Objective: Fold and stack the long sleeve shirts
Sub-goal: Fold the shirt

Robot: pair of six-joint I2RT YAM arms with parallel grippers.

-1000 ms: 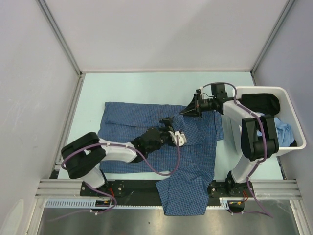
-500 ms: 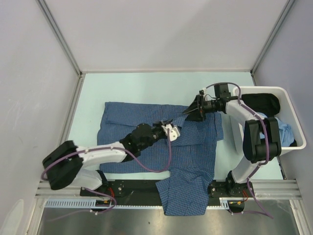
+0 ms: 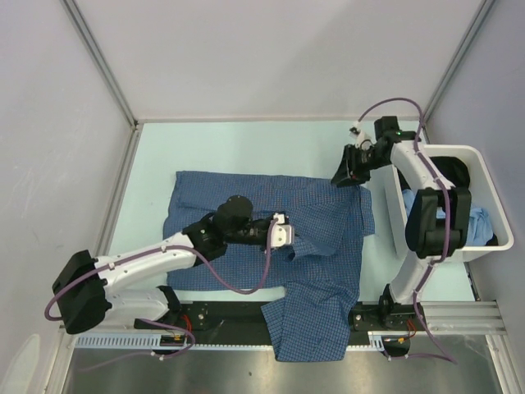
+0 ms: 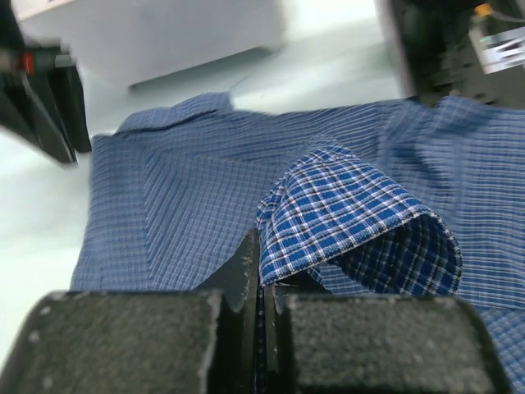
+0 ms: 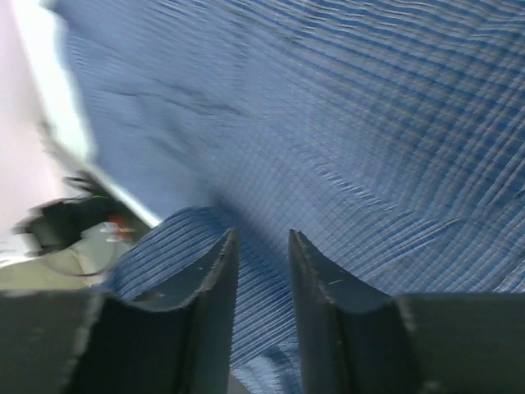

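**Pale desk, first shirt barely begun**

Pale green desk [image 3: 246, 148] inside grey walls carries a dark-blue, finely white-checked long sleeve shirt [image 3: 213, 193]. It lies spread wide and mostly flat, with one part hanging over the near edge between the arm bases. From above, the left gripper [image 3: 283, 230] sits at mid-shirt, and its arm lies right across the cloth. The right gripper [image 3: 344, 174] is at the far right corner of the shirt. Just beside that edge stands a white plastic bin [image 3: 484, 164], holding a dark garment [image 3: 451, 168] and a light-blue garment [image 3: 480, 223]. No folded pile shows anywhere, so I judge nearly all the folding and all the stacking is left to do.

At the left wrist, the gripper is closed on a turned-up fold of the shirt, which curls over just beyond the pads.

At the right wrist, the jaws stand slightly apart and blurred checked cloth fills the gap. None of it is pinched.

The overhanging part, the arm lying across the cloth and the close bin could each hamper a clean fold.
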